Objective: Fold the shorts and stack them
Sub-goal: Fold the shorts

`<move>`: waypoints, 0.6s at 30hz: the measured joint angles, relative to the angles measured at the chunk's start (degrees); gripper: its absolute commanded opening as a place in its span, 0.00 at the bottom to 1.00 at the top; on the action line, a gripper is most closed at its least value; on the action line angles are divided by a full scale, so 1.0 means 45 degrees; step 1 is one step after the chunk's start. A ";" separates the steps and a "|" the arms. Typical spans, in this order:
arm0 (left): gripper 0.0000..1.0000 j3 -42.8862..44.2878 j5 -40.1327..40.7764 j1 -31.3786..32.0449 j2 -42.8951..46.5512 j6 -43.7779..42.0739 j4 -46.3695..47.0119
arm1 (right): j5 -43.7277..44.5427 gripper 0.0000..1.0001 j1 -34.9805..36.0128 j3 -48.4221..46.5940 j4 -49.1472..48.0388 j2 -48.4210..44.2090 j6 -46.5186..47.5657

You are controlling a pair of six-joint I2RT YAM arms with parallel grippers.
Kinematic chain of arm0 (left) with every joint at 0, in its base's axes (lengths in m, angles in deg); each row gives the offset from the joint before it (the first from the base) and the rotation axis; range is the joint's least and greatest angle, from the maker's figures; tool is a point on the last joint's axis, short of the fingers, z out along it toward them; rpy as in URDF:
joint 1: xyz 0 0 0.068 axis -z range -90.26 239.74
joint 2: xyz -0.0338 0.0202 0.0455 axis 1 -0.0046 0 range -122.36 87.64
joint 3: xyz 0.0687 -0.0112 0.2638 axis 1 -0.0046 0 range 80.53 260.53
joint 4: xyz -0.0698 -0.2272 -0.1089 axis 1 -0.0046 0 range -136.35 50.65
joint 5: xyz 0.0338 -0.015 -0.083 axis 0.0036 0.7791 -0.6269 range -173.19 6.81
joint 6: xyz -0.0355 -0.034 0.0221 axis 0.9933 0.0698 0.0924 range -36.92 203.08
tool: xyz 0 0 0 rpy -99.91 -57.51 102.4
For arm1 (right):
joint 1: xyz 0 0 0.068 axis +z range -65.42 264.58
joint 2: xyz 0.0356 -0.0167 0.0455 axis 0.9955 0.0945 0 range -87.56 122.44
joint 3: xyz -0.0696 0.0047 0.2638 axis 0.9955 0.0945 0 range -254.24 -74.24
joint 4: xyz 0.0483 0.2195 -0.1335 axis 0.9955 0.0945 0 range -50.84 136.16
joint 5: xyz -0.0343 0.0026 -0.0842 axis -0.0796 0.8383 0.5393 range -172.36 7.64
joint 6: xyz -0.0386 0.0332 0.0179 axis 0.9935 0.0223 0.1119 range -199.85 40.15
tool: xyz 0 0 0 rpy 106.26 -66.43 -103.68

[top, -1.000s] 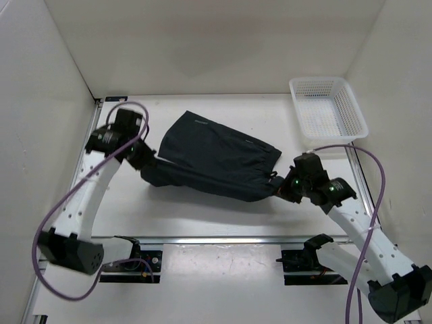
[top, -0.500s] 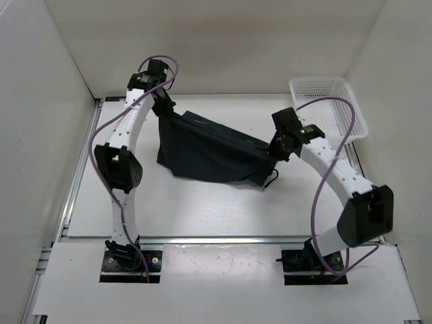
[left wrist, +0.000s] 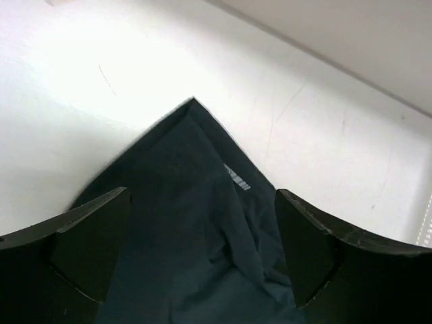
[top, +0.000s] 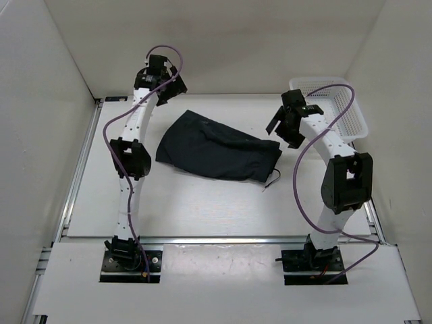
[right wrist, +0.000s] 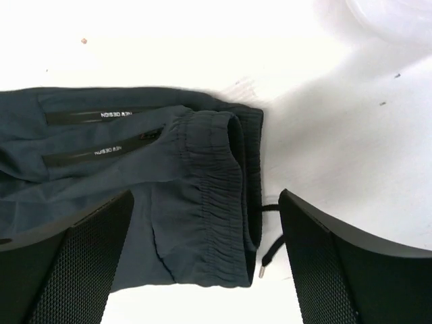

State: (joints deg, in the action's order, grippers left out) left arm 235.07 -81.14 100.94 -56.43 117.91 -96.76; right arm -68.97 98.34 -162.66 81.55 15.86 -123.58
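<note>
A white plastic basket (top: 352, 111) with lots of little holes sits at the far right corner of the table (top: 202, 202). The table is white and flat. 3 plain white walls stand around it: the back wall (top: 202, 47), the left wall (top: 34, 135) and the right wall (top: 405, 101). A shiny metal rail (top: 76, 179) runs along the left edge of the table. Another one, the near rail (top: 223, 238), runs along the near edge. In front of it lies a white board (top: 223, 277). The right wrist view shows a tiny brown speck (right wrist: 84, 41) on the table.
</note>
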 measured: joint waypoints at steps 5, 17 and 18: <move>1.00 -0.2045 0.0223 -0.0253 0.2040 -0.1044 0.0729 | -0.0228 0.75 -0.0015 0.1015 -0.0306 -0.0661 0.0146; 0.98 -1.0729 -0.0874 -0.1632 0.6431 -0.1069 0.0797 | -0.3521 1.00 0.0034 0.7533 -0.1520 -0.3725 -0.0024; 0.98 -1.1113 -0.0971 -0.1637 0.6096 -0.1030 0.0777 | -0.3740 1.00 0.0034 0.7543 -0.1700 -0.3677 -0.0024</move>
State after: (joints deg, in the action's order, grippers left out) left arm 185.06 -85.51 93.57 -29.00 113.28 -93.26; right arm -85.80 98.49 -128.72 73.90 -0.68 -123.69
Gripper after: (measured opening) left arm 0.974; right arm 0.996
